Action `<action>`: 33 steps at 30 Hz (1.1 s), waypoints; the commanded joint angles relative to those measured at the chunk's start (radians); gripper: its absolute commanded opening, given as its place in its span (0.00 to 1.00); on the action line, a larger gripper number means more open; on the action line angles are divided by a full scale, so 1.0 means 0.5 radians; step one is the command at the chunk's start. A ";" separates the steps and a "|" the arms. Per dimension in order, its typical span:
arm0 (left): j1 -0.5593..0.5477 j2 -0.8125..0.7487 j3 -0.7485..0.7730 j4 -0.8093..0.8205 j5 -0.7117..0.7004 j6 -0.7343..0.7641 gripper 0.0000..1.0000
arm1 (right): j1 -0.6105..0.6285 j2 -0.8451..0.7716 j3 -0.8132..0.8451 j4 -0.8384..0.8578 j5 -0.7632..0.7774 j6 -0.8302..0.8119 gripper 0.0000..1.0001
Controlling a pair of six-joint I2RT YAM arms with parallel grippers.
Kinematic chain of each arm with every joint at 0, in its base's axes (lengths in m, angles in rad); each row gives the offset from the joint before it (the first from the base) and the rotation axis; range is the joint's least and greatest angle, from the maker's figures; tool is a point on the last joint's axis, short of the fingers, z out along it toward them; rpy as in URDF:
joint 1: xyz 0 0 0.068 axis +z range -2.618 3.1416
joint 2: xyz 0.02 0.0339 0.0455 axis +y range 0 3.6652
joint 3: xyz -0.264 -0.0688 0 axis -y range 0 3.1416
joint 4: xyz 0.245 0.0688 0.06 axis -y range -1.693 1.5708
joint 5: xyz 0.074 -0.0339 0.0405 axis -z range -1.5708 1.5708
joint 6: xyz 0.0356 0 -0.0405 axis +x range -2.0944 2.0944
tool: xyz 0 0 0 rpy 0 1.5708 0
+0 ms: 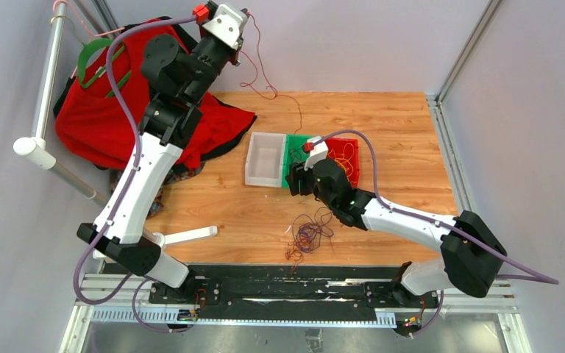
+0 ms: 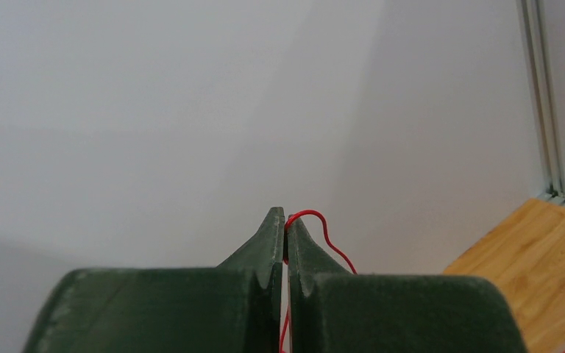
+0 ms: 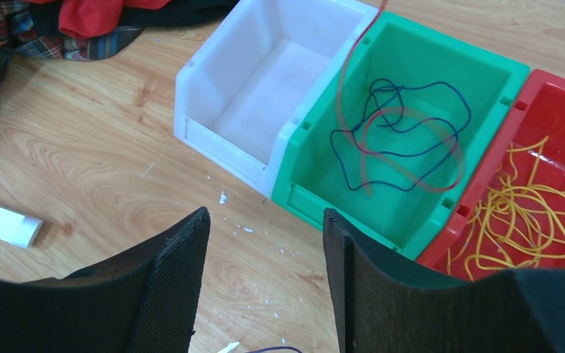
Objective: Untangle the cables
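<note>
My left gripper point(image 2: 285, 224) is raised high at the far left of the table point(image 1: 382, 118), close to the back wall. Its dark green jaws are pressed together on a thin red cable point(image 2: 307, 212). The cable arcs out above the fingertips and trails down to the green bin point(image 3: 412, 44). There its lower part loops, blurred, over a blue cable point(image 3: 384, 88) on the bin floor.

My right gripper point(image 3: 265, 215) hangs over bare wood just in front of that bin, jaws spread with nothing between them. A white bin point(image 3: 224, 151) touches the green one on the left. A red bin point(image 3: 552, 84) on the right holds a heap of yellow cables point(image 3: 530, 213). A small tangle of purple and dark red cables point(image 1: 307, 234) lies on the table near the arm bases. A heap of red cloth point(image 1: 96, 121) sits at the far left.
</note>
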State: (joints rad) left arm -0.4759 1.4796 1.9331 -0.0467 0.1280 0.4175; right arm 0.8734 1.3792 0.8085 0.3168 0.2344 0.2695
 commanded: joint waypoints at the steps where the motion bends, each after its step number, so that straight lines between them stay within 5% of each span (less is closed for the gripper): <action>1: 0.010 0.063 0.000 0.152 0.011 0.110 0.01 | -0.066 -0.090 -0.072 0.011 -0.007 -0.026 0.58; 11: 0.010 0.180 0.179 0.159 0.035 -0.030 0.01 | -0.117 -0.129 -0.170 0.007 -0.013 -0.004 0.55; 21: 0.013 0.076 -0.208 0.189 0.021 0.074 0.01 | -0.116 -0.177 -0.192 -0.008 0.003 -0.014 0.54; 33: 0.013 0.041 -0.489 -0.243 0.069 0.000 0.00 | -0.119 -0.226 -0.239 -0.011 0.034 -0.018 0.52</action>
State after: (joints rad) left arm -0.4736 1.5372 1.7290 -0.0845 0.1551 0.4351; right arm 0.8299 1.2999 0.7189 0.3161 0.2302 0.2687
